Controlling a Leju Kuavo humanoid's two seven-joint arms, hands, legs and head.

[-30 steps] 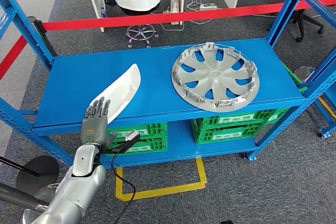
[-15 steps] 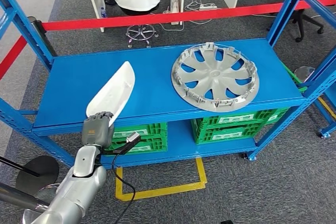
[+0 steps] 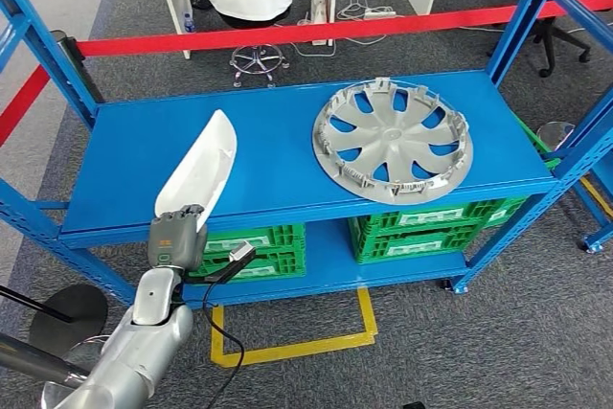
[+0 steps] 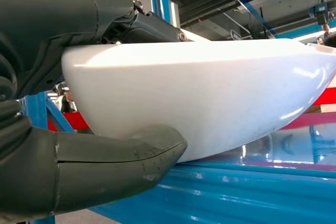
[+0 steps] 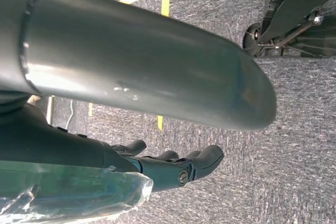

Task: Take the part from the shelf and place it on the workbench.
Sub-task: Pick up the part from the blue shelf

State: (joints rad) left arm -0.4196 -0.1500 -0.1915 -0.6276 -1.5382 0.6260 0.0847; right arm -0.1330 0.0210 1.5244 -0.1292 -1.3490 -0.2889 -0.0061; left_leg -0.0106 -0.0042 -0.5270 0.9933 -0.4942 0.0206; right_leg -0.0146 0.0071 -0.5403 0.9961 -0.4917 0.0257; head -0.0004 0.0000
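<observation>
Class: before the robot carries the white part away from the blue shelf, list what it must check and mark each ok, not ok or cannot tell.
1. Left hand grips the white part: ok.
2. Thumb sits under the part, fingers over it: ok.
3. Part is fully lifted off the shelf: cannot tell.
4. Hubcap lies apart from the part: ok.
5. Right hand holds nothing: ok.
6. Workbench is located: cannot tell.

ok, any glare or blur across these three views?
Head view: sharp and evenly lit, soft sheen on the blue shelf. Left wrist view: the white part shows bright highlights along its upper edge, and the glossy shelf mirrors it; background soft. Right wrist view: the near metal tube is blurred.
</observation>
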